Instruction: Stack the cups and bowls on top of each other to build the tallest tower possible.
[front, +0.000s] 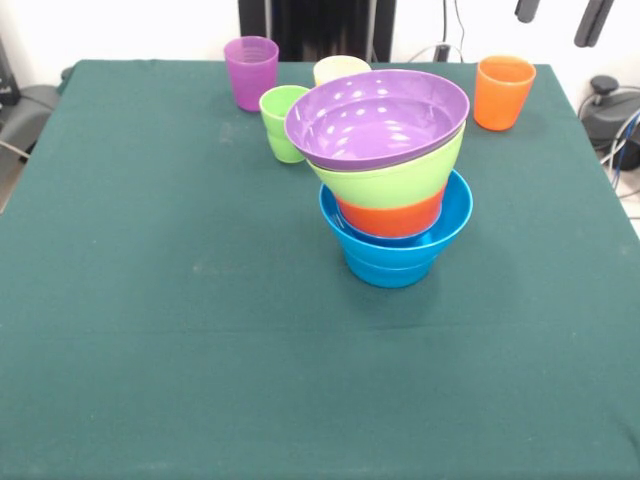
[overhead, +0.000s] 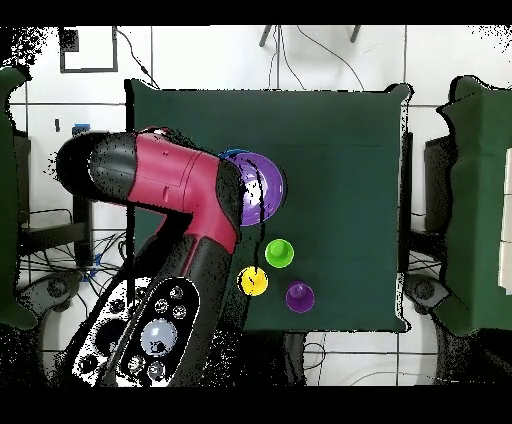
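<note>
Dark green cloth covers the table (front: 150, 330), and behind it we see a white wall with some cables.

Near the middle of the table stands the tower (front: 392, 180). From the front we can count its layers: a blue bowl (front: 392, 262) at the bottom, an orange bowl (front: 392, 216) inside it, then a lime green bowl (front: 395, 178), and on top a large purple bowl (front: 378, 117), which sits tilted toward the camera. The overhead view shows mainly the purple bowl (overhead: 262, 190) of this pile, and the lower layers are hidden under it except for a bit of the blue bowl's rim.

Four cups stand apart from the tower on the far side of the table. The purple cup (front: 251, 71) is at the left, the green cup (front: 281, 122) is just beside the tower, the pale yellow cup (front: 338, 68) is partly hidden behind the purple bowl, and the orange cup (front: 502, 91) stands alone at the right. From above we find the green cup (overhead: 279, 253), the yellow cup (overhead: 253, 282) and the purple cup (overhead: 300, 296), but the orange cup is covered by the arm.

The red and black arm (overhead: 170, 185) fills the left part of the overhead view and reaches over the edge of the purple bowl. The front view shows only the tips of the gripper's fingers, at the top right. The gripper is open and holds nothing.
</note>
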